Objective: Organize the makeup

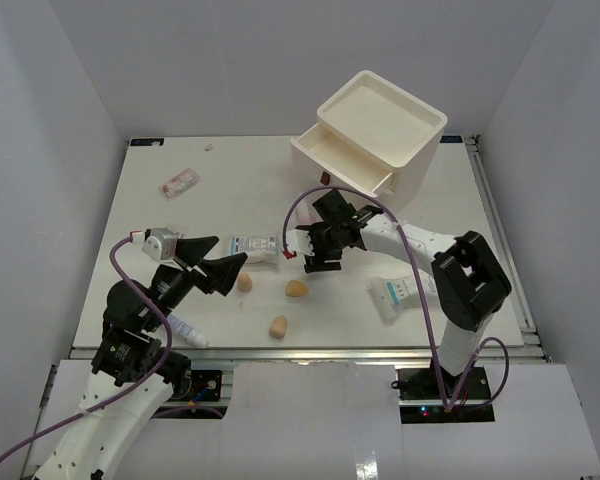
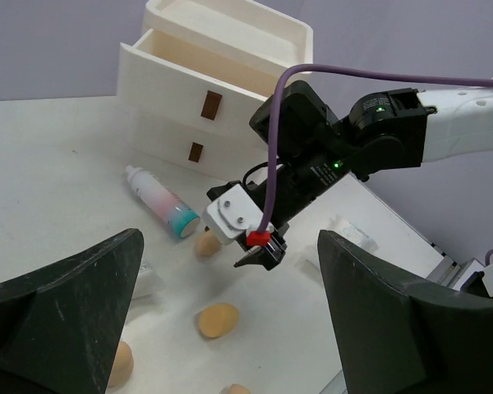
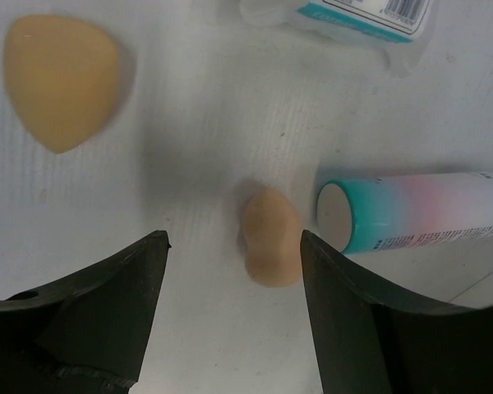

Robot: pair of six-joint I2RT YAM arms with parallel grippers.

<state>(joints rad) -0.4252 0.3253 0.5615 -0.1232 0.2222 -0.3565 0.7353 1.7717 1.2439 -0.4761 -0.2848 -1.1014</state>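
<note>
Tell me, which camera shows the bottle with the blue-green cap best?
The left wrist camera: the whole bottle shows there, lying on its side. The right wrist camera shows the bottle closer, but the picture's edge cuts it off. In the top view only part of it shows; the right arm seems to cover the rest.

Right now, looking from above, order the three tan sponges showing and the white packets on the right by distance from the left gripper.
1. The left sponge, leftmost, close by the open left gripper.
2. The middle sponge, further right, and the front sponge, nearer the front edge: too close to call.
3. The white packets, far over on the right.
</note>
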